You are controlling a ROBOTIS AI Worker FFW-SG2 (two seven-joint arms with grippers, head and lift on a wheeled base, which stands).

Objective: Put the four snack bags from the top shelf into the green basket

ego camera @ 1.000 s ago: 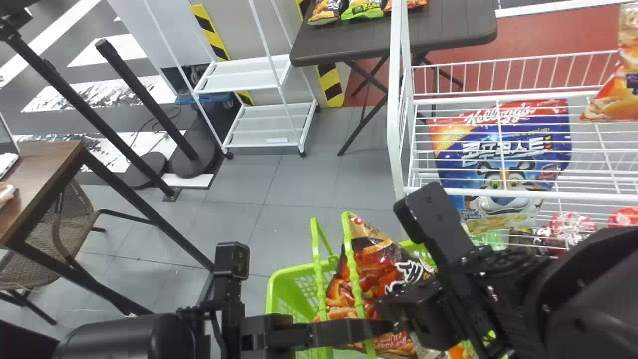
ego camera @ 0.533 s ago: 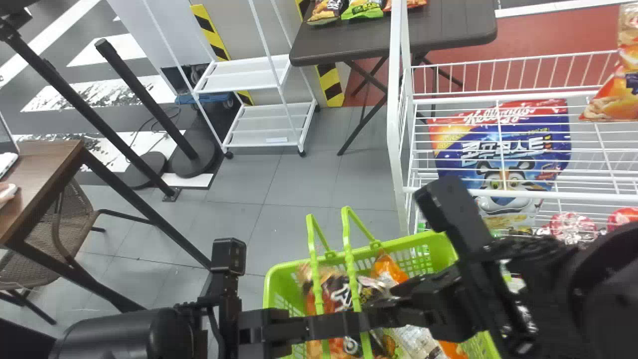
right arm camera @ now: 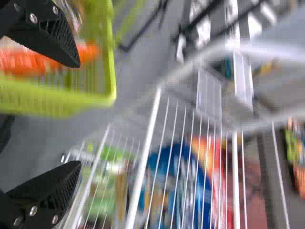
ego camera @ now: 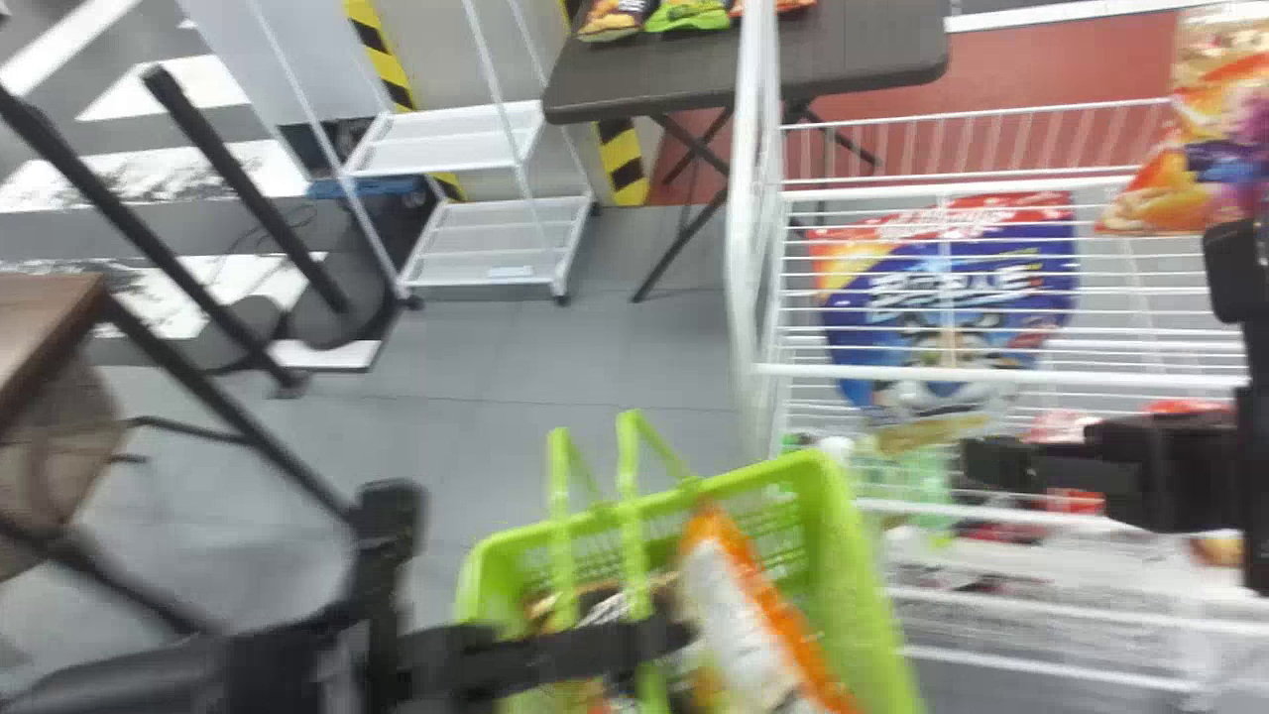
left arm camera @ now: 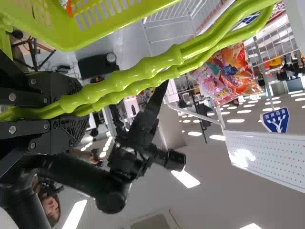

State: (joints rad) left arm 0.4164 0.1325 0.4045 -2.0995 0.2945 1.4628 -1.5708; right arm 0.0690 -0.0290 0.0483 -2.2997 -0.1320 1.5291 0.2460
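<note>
The green basket (ego camera: 867,595) hangs from my left gripper (ego camera: 669,640), its handles crossing that gripper. In the left wrist view my left gripper (left arm camera: 78,113) is shut around both green handles (left arm camera: 143,71). An orange-and-white bag (ego camera: 758,635) lies in the basket beside a dark-printed bag (ego camera: 605,605), partly covered by the handles and left arm. Right of the basket, in front of the rack, is my right gripper (ego camera: 977,466); the right wrist view has this gripper (right arm camera: 78,114) open, nothing between its fingers. Orange snack packaging (ego camera: 1205,149) is on the top shelf at the right.
The white wire rack (ego camera: 750,248) rises just beyond the basket's right side, with a large blue cereal bag (ego camera: 942,297) on a lower level. Behind stand a dark table (ego camera: 843,59) with snack bags and a small white cart (ego camera: 496,238).
The dark-printed bag went down further into the basket. My right gripper then moved right, away from the basket. The head view's scene shifted left.
</note>
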